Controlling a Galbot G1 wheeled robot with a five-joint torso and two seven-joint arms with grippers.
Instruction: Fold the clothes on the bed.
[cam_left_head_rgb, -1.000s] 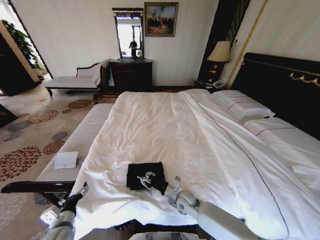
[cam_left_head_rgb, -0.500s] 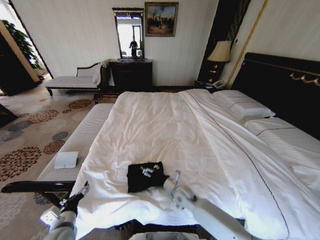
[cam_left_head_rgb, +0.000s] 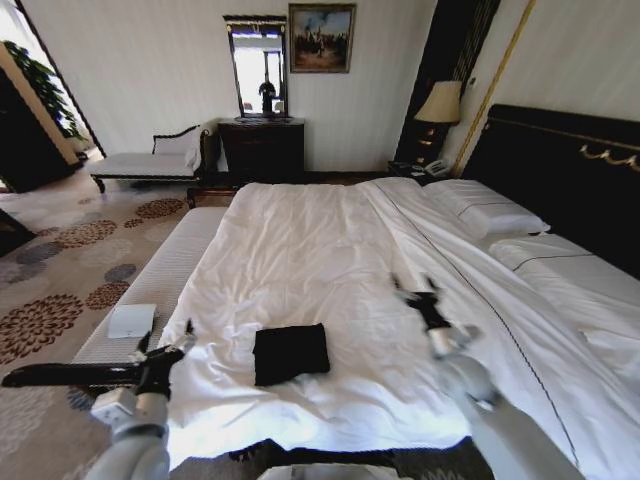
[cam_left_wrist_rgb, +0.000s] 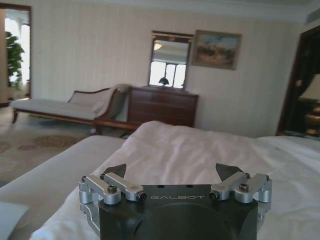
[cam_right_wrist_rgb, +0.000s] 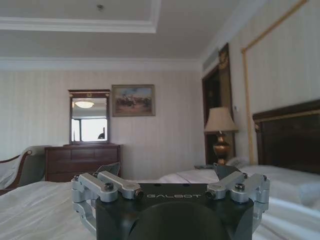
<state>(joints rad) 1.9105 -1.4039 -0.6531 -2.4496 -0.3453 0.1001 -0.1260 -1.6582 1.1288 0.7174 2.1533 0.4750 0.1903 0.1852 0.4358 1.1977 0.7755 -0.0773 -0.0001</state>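
White bedding covers the bed (cam_left_head_rgb: 330, 250), which takes up most of the head view, its duvet creased near the foot. Nearest the camera, the left pincer (cam_left_head_rgb: 165, 350) is held up over the bed's near left corner, beside the pale upholstered bench (cam_left_head_rgb: 165, 275); in the left wrist view its fingers (cam_left_wrist_rgb: 116, 170) stand wide apart with nothing between them. The right pincer (cam_left_head_rgb: 418, 294) is raised above the duvet to the right of the garment, clear of it, and in the right wrist view its fingers (cam_right_wrist_rgb: 226, 171) are likewise spread and empty. Between the two arms the black T-shirt (cam_left_head_rgb: 290, 352) lies on the duvet near the foot of the bed as a compact, roughly square folded packet, touched by neither pincer. A small white pad (cam_left_head_rgb: 132, 320) rests on the bench. Farther off, pillows (cam_left_head_rgb: 485, 212) sit against the dark headboard (cam_left_head_rgb: 565, 170). Against the back wall stand a dark dresser (cam_left_head_rgb: 262, 150) with a mirror (cam_left_head_rgb: 258, 65), a framed painting (cam_left_head_rgb: 322, 38) and a lamp (cam_left_head_rgb: 440, 105).
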